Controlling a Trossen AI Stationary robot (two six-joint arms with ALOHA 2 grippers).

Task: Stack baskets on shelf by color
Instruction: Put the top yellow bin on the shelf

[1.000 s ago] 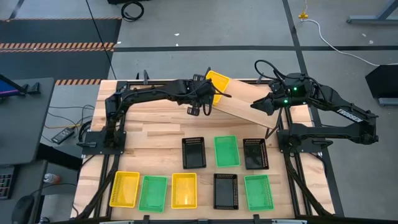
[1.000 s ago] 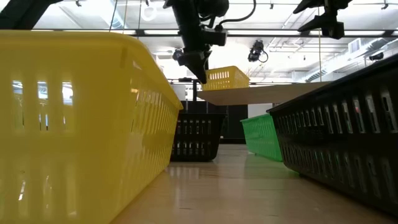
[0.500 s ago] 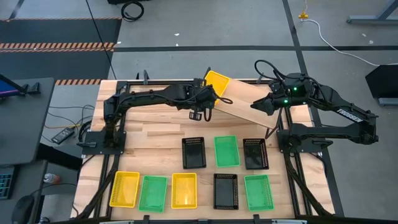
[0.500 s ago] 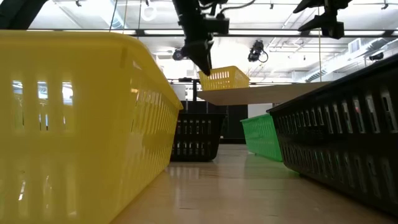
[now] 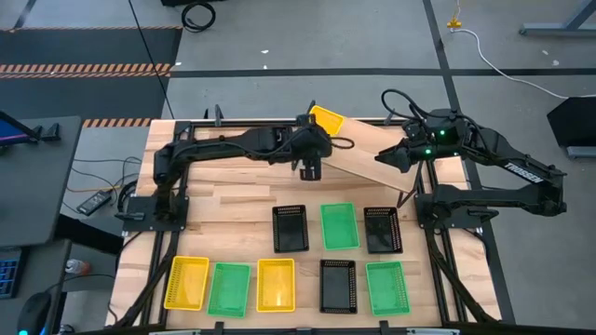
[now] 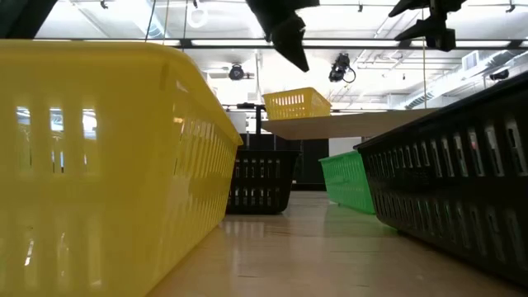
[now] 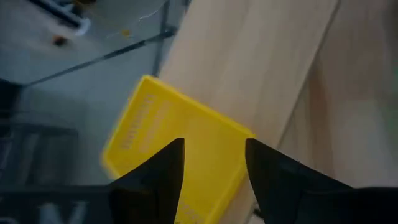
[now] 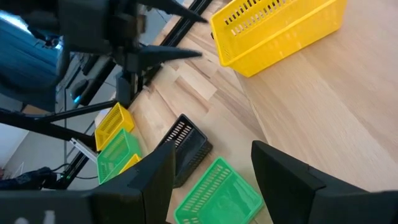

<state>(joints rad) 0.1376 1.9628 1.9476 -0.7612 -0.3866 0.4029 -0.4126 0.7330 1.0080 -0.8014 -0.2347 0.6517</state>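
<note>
Left end effector [image 5: 310,168], fingers spread and empty, hangs just beside the yellow basket [image 5: 326,121] seated at the shelf [image 5: 372,160] end, apparently starting the yellow stack.

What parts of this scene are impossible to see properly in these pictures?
- High view: the left arm covers part of the yellow basket on the shelf.
- Low view: a big yellow basket and a black basket up close block most of the table; only the tip of the left gripper shows, the rest cut off by the top edge.
- Left wrist view: everything but the gripper's fingers is blurred.
- High view: the shelf hides its own legs.
</note>
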